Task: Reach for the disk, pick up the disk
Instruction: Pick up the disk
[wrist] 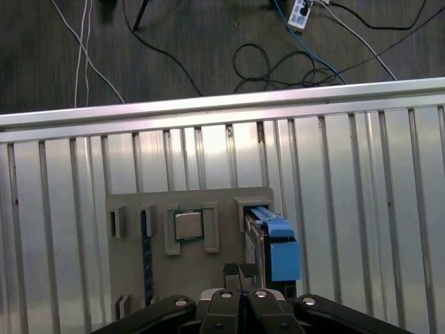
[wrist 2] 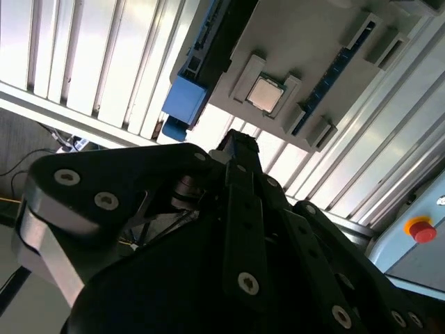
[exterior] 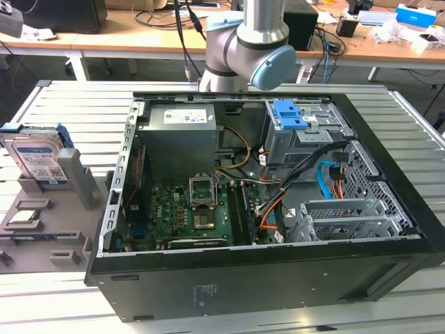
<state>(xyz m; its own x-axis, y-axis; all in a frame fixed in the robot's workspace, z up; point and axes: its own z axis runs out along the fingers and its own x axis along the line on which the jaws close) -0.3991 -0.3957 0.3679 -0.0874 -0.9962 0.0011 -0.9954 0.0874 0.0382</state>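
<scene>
Slatted metal table (exterior: 69,97), an open PC case (exterior: 278,209) mid-table, a grey fixture (exterior: 42,233) at the edge on the exterior view's left.
The disk (wrist: 256,236) stands on edge in a slot at the fixture's corner. My gripper (wrist: 240,270) hangs over the fixture, apart from it, fingers pressed together. I judge that, shut like this, they would strike the disk's top edge or its blue bracket (wrist: 281,254), or stray onto the chip (wrist: 188,225) nearby.
</scene>
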